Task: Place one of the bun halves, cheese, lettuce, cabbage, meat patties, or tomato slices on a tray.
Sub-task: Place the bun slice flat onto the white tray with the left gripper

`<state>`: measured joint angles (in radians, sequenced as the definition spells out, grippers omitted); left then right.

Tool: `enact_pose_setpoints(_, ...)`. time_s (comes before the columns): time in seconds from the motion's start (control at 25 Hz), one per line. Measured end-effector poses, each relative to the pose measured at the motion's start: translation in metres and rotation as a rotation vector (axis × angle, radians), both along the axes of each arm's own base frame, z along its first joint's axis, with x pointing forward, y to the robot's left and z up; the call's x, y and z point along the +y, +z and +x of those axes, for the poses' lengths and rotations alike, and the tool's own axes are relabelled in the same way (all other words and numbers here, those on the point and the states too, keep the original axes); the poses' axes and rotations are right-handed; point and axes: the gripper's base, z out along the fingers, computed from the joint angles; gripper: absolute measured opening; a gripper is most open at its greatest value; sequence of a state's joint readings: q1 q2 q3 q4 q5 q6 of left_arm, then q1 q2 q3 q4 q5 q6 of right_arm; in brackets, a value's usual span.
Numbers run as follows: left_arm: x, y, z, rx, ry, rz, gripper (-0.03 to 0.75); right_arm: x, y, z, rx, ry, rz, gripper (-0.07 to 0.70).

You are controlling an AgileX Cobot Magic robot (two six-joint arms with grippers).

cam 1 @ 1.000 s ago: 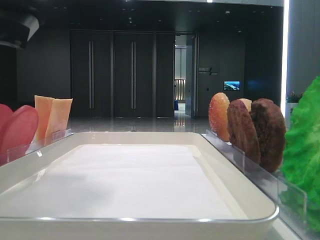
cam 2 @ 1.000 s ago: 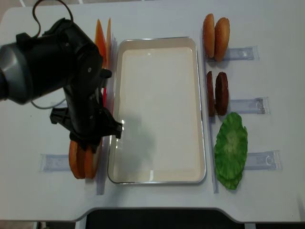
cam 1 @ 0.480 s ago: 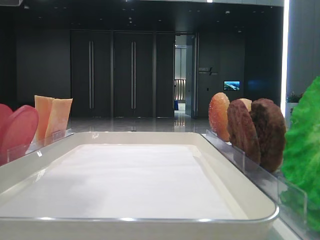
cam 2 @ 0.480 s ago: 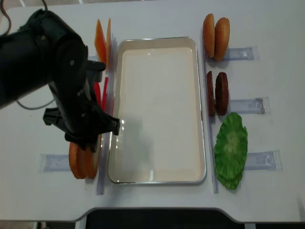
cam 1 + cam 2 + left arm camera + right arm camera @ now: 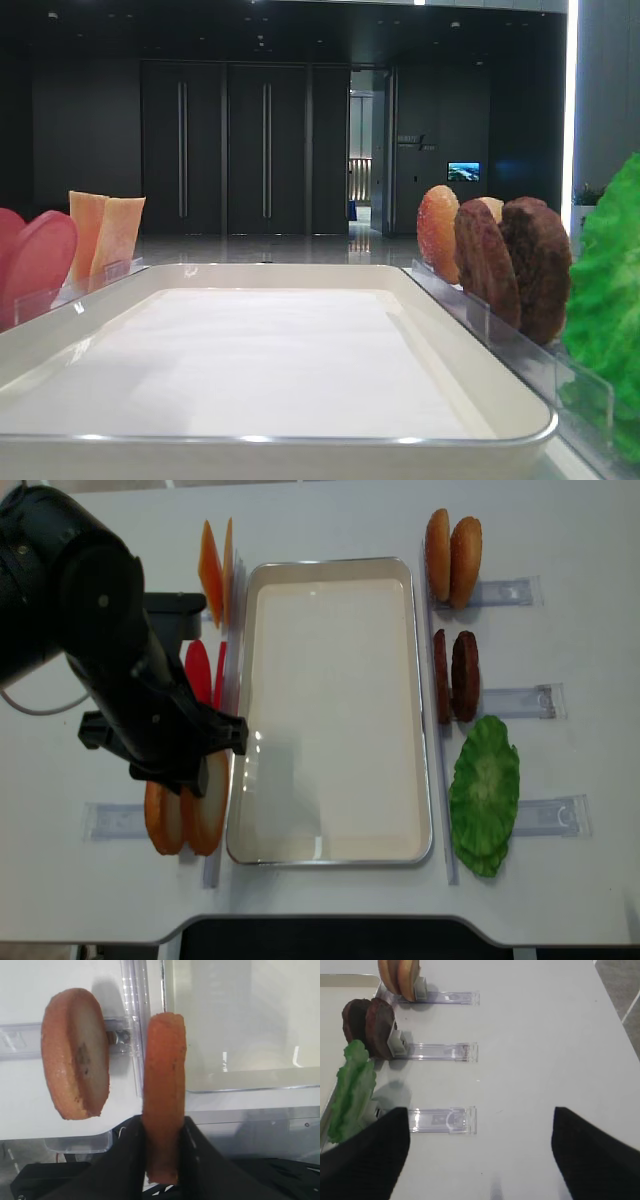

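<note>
My left gripper (image 5: 162, 1160) is clamped on the golden-brown round bun half (image 5: 164, 1095), held edge-up clear of its clear plastic holder (image 5: 134, 1025), for carrying to the shallow white tray (image 5: 240, 1087).

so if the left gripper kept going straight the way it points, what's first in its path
Probably the clear holder and table; the left gripper, shut on a bun half, points there, tray just alongside. Depth is unclear.

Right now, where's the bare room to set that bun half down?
The whole white floor of the tray is free. The left gripper holds the bun half at its left rim. Crowded: the tomato slices and cheese along that rim.
</note>
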<state>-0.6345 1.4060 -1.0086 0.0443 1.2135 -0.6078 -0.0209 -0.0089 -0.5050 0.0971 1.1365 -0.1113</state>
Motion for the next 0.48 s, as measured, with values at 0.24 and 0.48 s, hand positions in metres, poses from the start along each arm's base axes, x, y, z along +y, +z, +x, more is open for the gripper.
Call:
enact_pose_setpoints(0.24,-0.012,0.001,0.007,-0.072,0.026,-0.134,0.141,0.000,0.000,0.000,0.000,0.000,0.000,0.553)
enact_pose_setpoints(0.48,-0.028,-0.006,0.017,-0.178,0.053,-0.319,0.140,0.000,0.000,0.000,0.000,0.000,0.000,0.553)
